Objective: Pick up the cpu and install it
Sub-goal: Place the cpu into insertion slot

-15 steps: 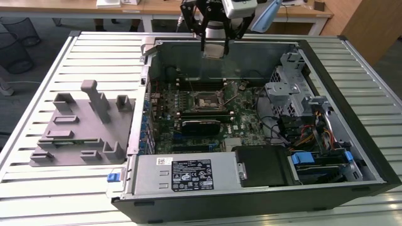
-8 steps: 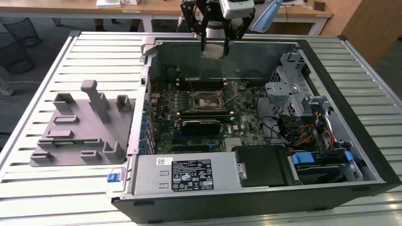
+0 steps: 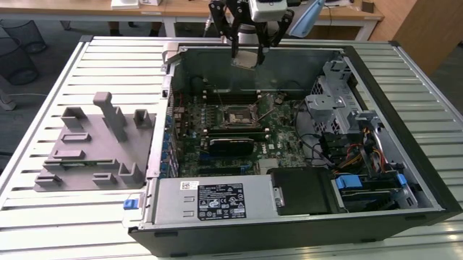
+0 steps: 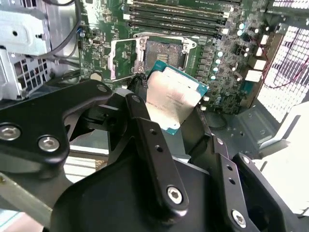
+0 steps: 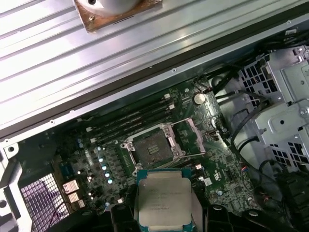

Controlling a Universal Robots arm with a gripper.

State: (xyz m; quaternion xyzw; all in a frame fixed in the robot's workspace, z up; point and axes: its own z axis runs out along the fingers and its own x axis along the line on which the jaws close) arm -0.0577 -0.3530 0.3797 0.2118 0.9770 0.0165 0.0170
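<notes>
The cpu (image 3: 244, 59) is a flat square chip with a silvery top and a thin teal rim. My gripper (image 3: 248, 56) is shut on it and holds it in the air above the inside of the open computer case (image 3: 426, 162). In both wrist views the cpu (image 4: 176, 96) (image 5: 163, 200) sits between the black fingers (image 4: 140, 116), hanging over the motherboard. The open socket (image 3: 239, 116) (image 4: 161, 53) (image 5: 152, 147) lies below it with its metal frame lifted.
A grey plastic fixture (image 3: 94, 146) lies on the slatted table (image 3: 72, 227) at the exterior view's left. Inside the case are a power supply (image 3: 213, 199), a drive cage (image 3: 329, 103), memory slots (image 5: 130, 121) and loose cables (image 3: 354, 149).
</notes>
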